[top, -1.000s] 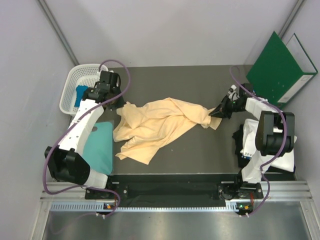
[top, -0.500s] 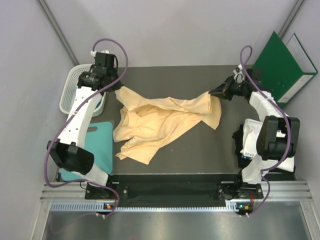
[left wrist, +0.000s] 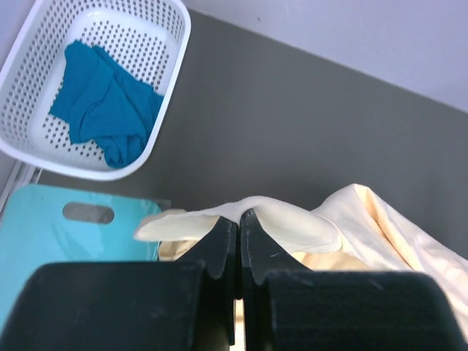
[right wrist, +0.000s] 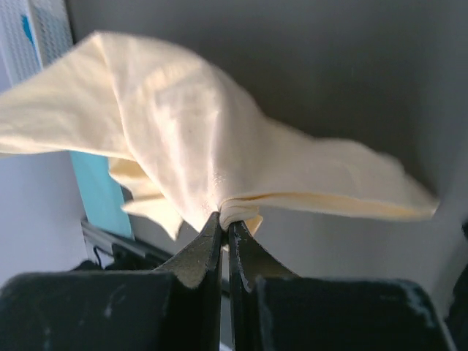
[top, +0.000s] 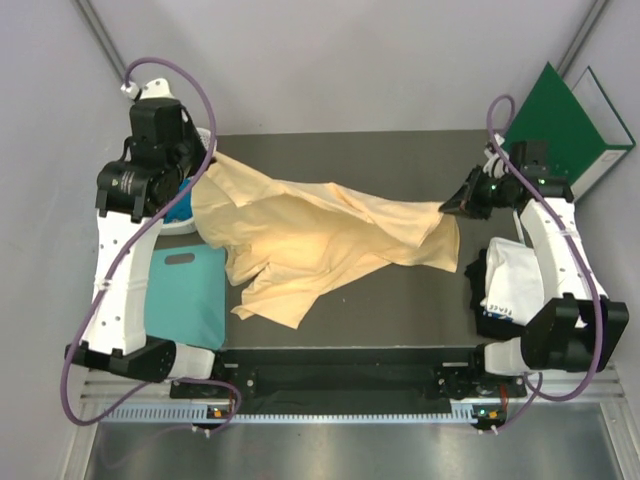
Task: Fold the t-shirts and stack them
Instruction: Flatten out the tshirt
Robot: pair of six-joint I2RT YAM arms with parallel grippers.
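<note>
The large pale peach-yellow t-shirt [top: 320, 235] hangs stretched between my two grippers above the dark table, its lower part trailing to the front. My left gripper [top: 207, 162] is shut on its left edge [left wrist: 241, 212], raised at the back left. My right gripper [top: 450, 207] is shut on its right edge [right wrist: 230, 208]. A blue t-shirt [left wrist: 102, 110] lies in the white basket [left wrist: 172, 73]. A white t-shirt [top: 518, 282] lies on a dark one [top: 478, 290] at the right edge, partly behind my right arm.
A teal board [top: 185, 295] lies at the front left, also in the left wrist view [left wrist: 44, 241]. A green folder [top: 560, 135] leans at the back right corner. Grey walls close in the table on three sides.
Both grippers have risen and moved apart, the left toward the back left and the right outward, pulling the peach-yellow t-shirt from a crumpled heap into a wide stretched sheet.
</note>
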